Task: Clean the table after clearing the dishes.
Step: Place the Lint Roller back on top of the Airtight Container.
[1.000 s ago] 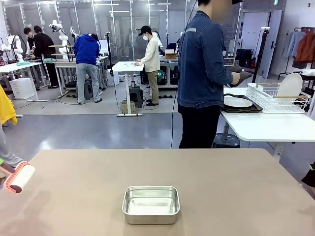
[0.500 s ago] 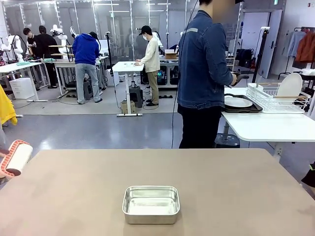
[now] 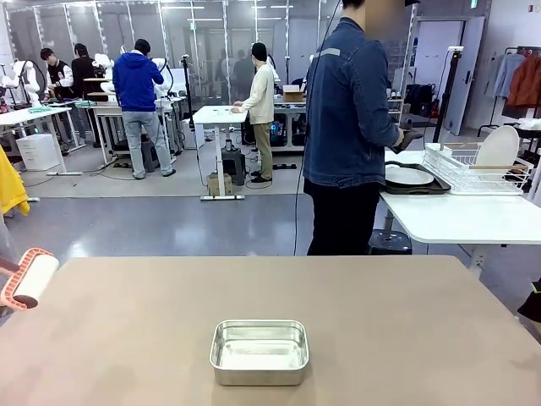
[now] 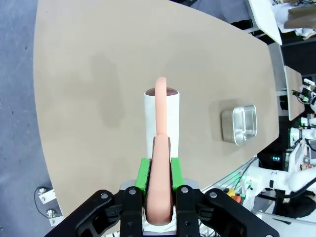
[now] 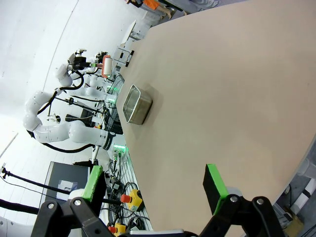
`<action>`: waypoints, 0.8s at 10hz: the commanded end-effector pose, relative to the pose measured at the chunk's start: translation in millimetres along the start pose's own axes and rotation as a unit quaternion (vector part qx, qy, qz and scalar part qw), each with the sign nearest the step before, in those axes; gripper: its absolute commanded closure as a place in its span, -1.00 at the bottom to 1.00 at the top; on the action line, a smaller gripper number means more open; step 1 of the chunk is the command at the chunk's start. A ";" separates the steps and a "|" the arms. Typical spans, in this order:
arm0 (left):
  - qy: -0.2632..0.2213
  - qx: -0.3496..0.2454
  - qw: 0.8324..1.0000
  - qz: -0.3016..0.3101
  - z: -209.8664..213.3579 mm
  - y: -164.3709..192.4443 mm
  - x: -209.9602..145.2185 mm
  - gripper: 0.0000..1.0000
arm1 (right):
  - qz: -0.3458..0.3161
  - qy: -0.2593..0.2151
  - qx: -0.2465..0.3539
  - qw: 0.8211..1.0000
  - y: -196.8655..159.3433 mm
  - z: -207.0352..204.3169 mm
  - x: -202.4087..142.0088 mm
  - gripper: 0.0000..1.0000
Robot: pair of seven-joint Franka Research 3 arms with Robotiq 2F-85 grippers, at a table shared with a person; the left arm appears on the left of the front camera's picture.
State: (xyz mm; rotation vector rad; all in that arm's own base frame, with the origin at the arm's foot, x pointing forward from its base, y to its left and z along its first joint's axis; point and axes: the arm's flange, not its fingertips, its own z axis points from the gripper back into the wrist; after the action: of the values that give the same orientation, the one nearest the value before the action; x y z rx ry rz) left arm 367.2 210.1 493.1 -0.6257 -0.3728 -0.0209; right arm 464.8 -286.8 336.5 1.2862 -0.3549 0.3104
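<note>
The wide beige desk (image 3: 380, 313) has a plain matte top. A white plate (image 3: 408, 176) lies flat on a dark tray (image 3: 423, 188), far right.

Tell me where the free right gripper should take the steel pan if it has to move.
Probably one long wall of the steel pan, from above: right gripper open, one finger inside, one outside. The pan sits upright and empty on the table, with thin raised walls.
</note>
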 end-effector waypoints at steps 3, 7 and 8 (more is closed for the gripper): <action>-0.001 0.008 1.000 -0.006 7.3 -0.3 2.1 0.59 | 0.009 0.001 -0.001 1.000 2.9 -2.3 -2.4 -1.00; 0.049 0.023 0.975 -0.214 -13.9 -144.5 22.2 0.59 | 0.009 0.001 -0.001 1.000 2.9 -2.3 -2.4 -1.00; 0.066 0.020 0.957 -0.282 -26.4 -198.8 16.0 0.59 | 0.009 0.001 -0.001 1.000 2.9 -2.3 -2.4 -1.00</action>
State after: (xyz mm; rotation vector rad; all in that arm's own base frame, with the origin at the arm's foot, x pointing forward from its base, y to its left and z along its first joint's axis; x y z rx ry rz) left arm 373.8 63.5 577.6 -0.4789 -0.3883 -0.4748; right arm 465.1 -286.3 336.4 1.2871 -0.3544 0.3112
